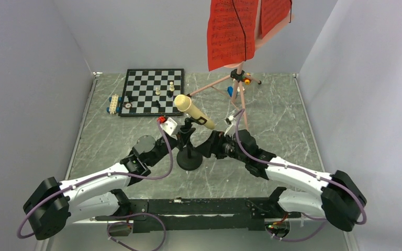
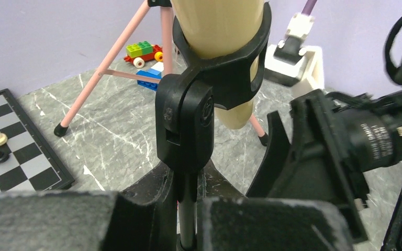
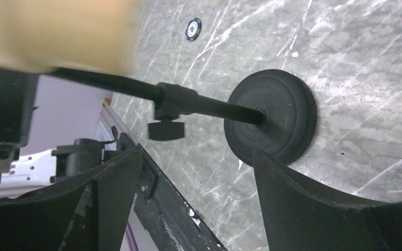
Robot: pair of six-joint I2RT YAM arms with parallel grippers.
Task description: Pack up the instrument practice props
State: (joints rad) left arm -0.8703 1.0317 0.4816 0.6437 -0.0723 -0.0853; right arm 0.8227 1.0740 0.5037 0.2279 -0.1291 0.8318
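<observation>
Centrally on the table [image 1: 293, 130], the microphone stand [image 1: 189, 163] stood upright on its round base, with the cream microphone [image 1: 192, 111] tilted in its clip. The left gripper [image 2: 187, 209] showed its jaws apparently pinching the stand's thin pole; the contact was partly hidden. The right gripper [image 3: 194, 164] showed its jaws spread wide above the table, short of the pole. Behind stood the pink music stand [image 1: 222, 83] carrying red sheet music [image 1: 231, 34], right of the chessboard [image 1: 152, 91].

I have both arms stretched low and angled inward, so the wrists almost meet. The left arm [image 1: 99, 183] ends in the left gripper [image 2: 186, 219], fingers set close together and apparently pinching the stand pole [image 2: 187, 196]. The right arm [image 1: 298, 178] carries the right gripper [image 3: 193, 157], jaws spread wide.
</observation>
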